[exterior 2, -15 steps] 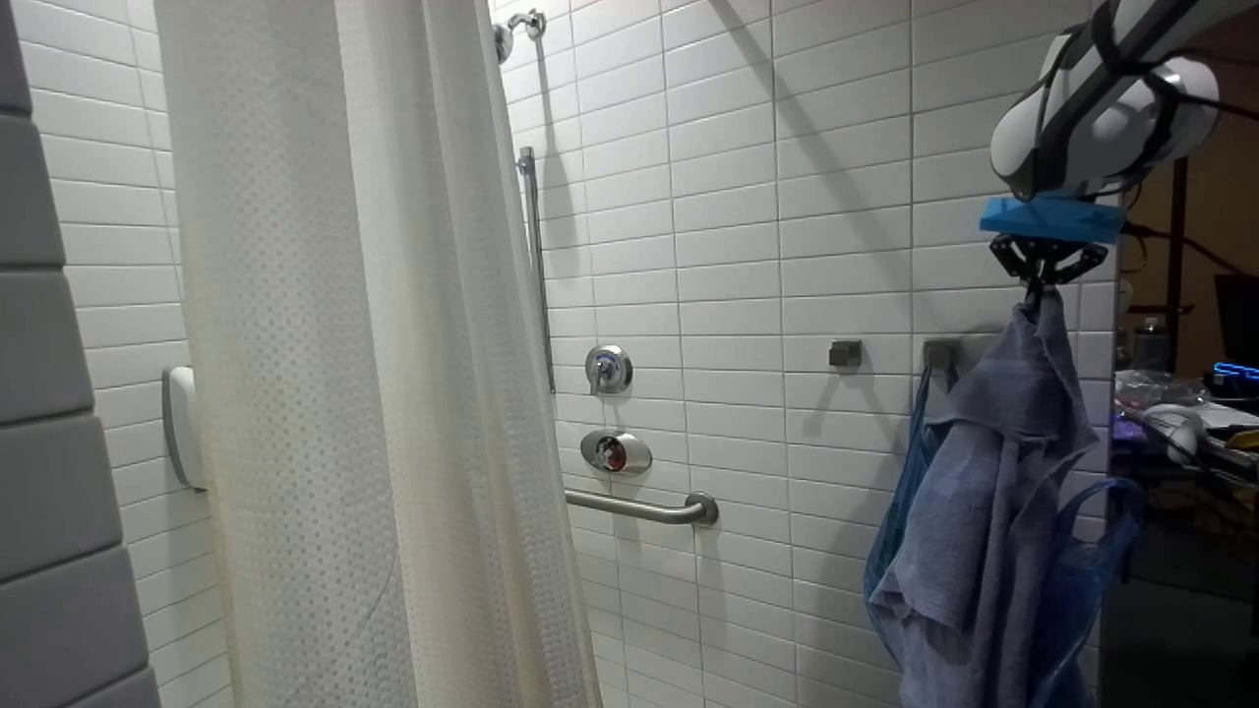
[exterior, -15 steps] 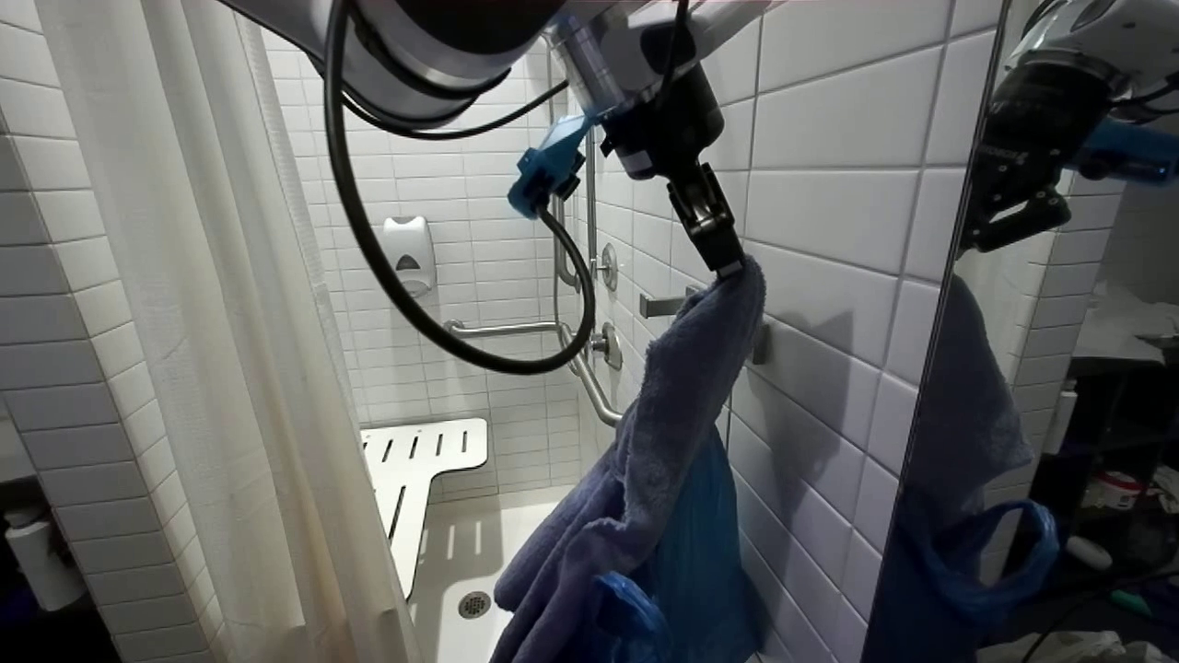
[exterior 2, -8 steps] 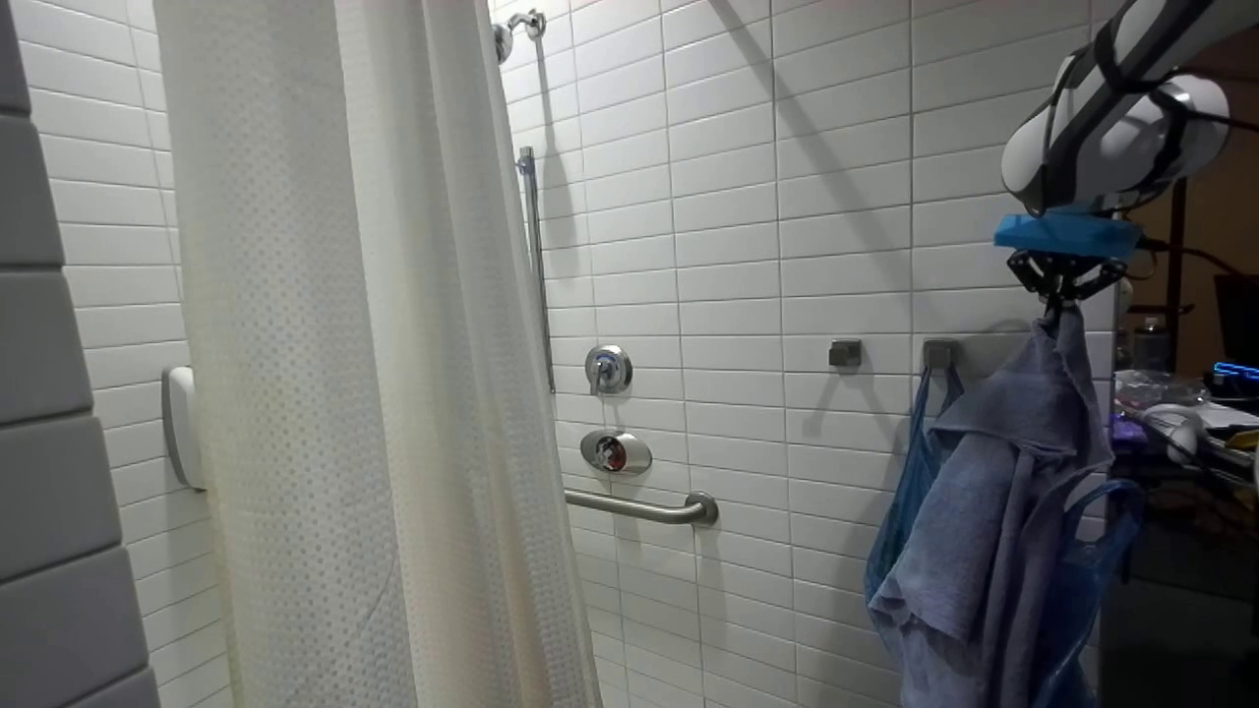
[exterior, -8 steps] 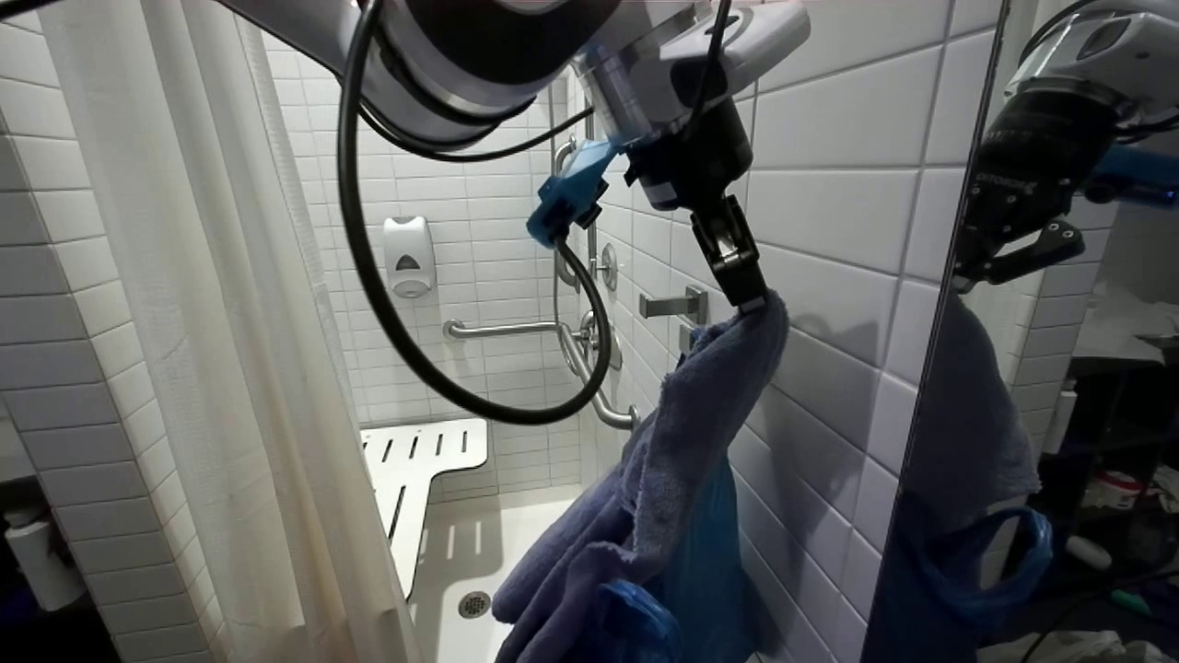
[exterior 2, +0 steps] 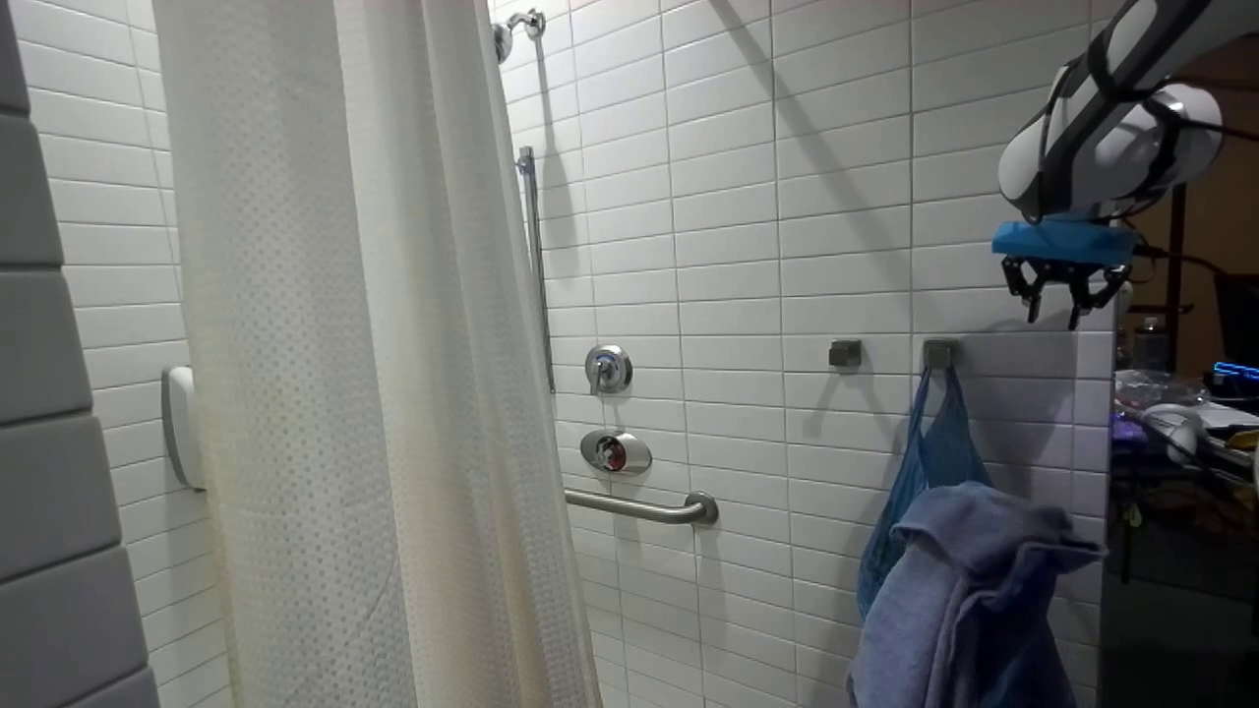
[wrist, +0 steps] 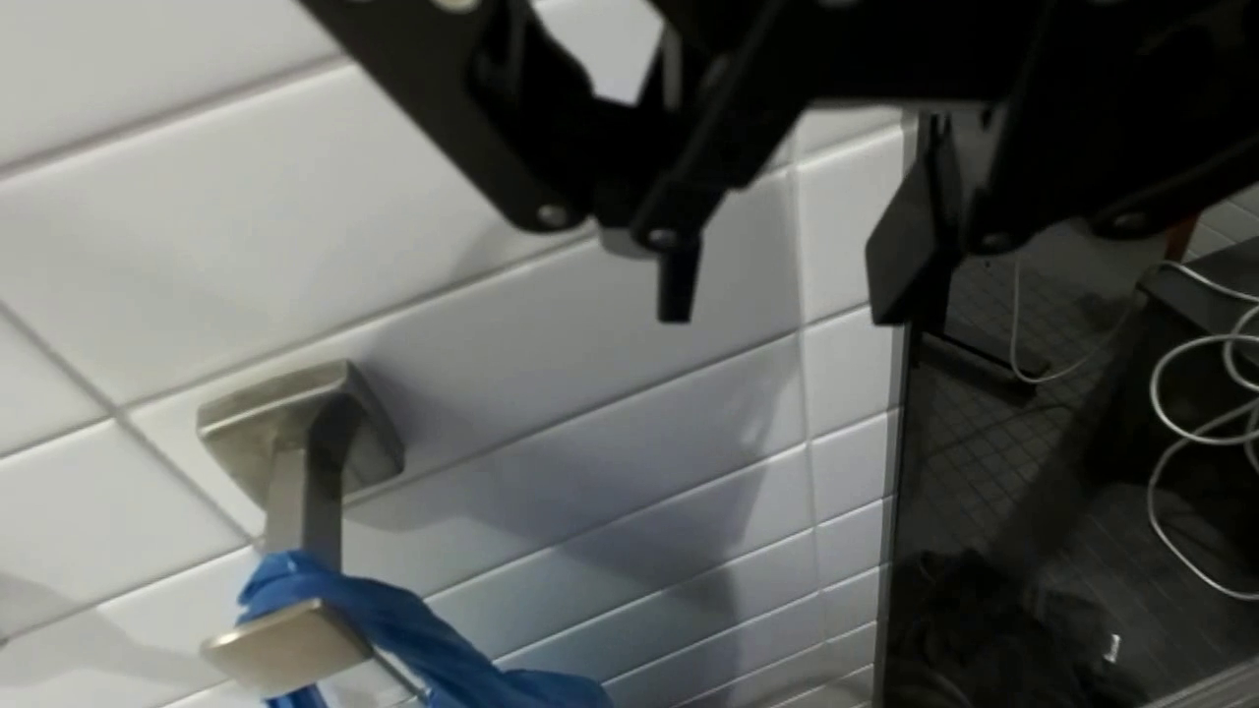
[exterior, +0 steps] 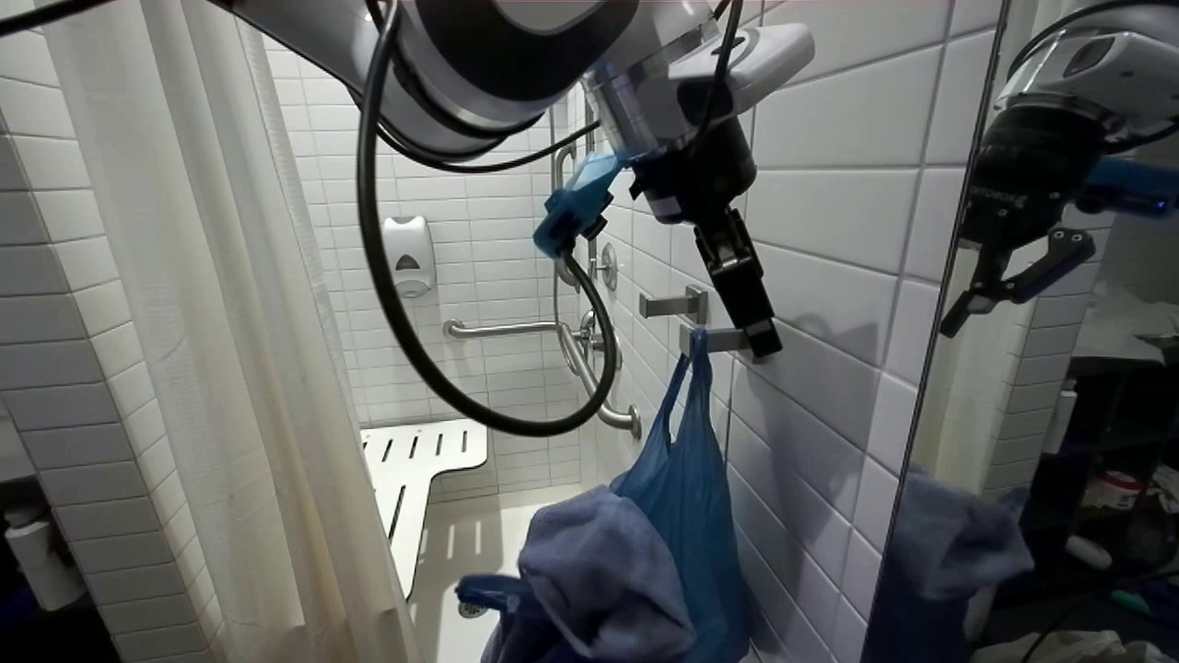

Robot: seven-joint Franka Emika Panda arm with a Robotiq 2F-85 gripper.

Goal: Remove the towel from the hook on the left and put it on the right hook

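Wrist view: the black, two-finger metal claw (wrist: 784,295) stands spread, apart from the square-ended grey metal hook (wrist: 305,497). In an exterior view, the slate-blue, soft-fabric towel (exterior 2: 939,590) is bunched below the claw, in front of the shiny blue plastic bag (exterior 2: 944,442), left of the cluttered table's (exterior 2: 1225,457) edge.

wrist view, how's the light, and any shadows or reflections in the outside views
Wrist view: tool nearly black, wall pale, with a soft shadow beside the right hook; in an exterior view, a long diagonal shadow crosses the wall, two slanting ones fall below the left hook; in an exterior view, bright stripes on the floor, mirror reflecting the tool.
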